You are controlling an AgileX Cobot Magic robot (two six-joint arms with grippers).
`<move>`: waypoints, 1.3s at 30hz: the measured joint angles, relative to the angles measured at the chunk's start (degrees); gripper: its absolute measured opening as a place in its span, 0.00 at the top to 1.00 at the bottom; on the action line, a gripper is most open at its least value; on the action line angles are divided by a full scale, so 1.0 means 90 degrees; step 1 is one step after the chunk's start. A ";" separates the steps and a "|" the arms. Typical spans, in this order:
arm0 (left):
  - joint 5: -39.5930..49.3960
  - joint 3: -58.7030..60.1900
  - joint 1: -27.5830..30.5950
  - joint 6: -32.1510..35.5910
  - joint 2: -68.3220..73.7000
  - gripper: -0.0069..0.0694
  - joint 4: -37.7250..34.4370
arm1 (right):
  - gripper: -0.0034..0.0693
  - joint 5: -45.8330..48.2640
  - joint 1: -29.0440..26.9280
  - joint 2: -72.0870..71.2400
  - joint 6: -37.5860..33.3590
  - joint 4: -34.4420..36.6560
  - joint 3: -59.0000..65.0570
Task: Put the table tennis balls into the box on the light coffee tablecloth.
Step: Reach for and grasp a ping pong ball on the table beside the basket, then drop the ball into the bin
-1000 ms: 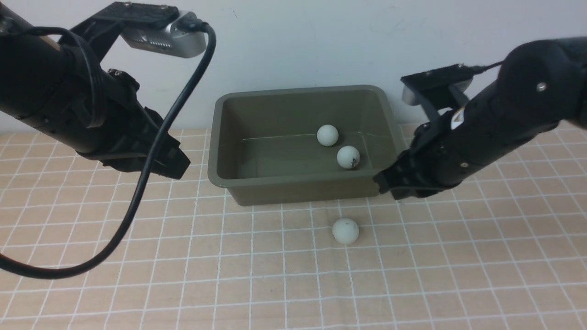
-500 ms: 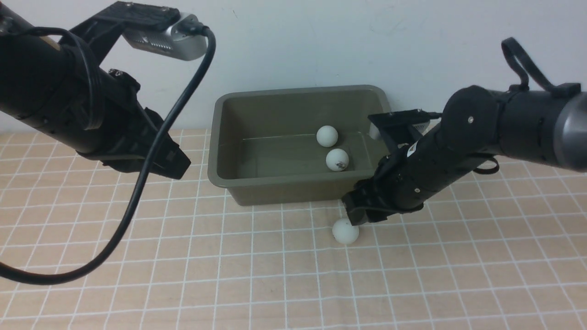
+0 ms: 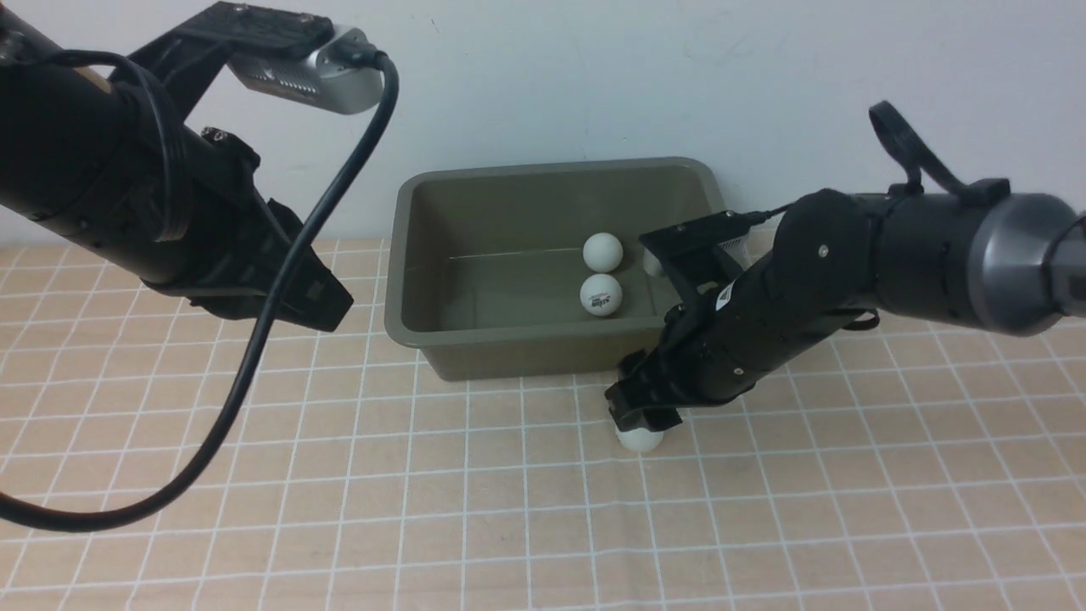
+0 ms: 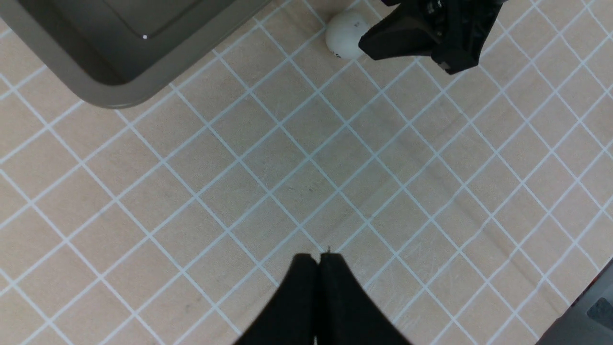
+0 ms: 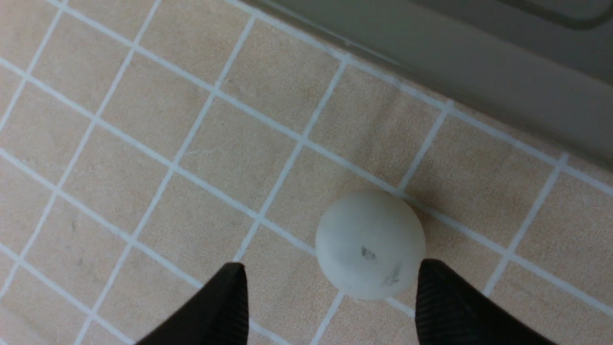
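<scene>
The olive-green box [image 3: 475, 341] stands at the back of the light coffee tablecloth [image 3: 339, 509]. Two white table tennis balls [image 3: 603, 252] [image 3: 601, 294] lie inside it. A third ball [image 3: 640, 440] rests on the cloth just in front of the box. My right gripper [image 3: 640, 417] is low over that ball and open. In the right wrist view the ball [image 5: 370, 244] sits between the fingers, close against one fingertip [image 5: 433, 292]. My left gripper [image 3: 327, 305] hovers to the left of the box, shut and empty [image 4: 318, 261].
A thick black cable [image 3: 254, 356] loops down from the left arm over the cloth. A pale wall [image 3: 543, 76] rises right behind the box. The box corner [image 4: 96, 91] and the right arm's tip [image 4: 431, 33] show in the left wrist view.
My right arm swung from the box's right side down to the ball on the cloth, and its jaws opened. One ball inside the box rolled left. The left arm stayed put.
</scene>
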 joint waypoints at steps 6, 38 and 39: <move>0.0000 0.0000 0.0000 0.0000 0.0000 0.99 0.0000 | 0.36 -0.0194 0.0000 0.0199 0.0028 -0.0124 -0.0008; 0.0000 0.0000 0.0000 0.0008 0.0000 0.99 -0.0038 | 0.47 0.2097 0.0000 -0.0186 -0.0697 -0.0946 -0.2225; 0.0000 0.0000 0.0000 0.0008 0.0000 0.99 -0.0038 | 0.47 0.1868 -0.0007 -0.0146 -0.0762 -0.0946 -0.2268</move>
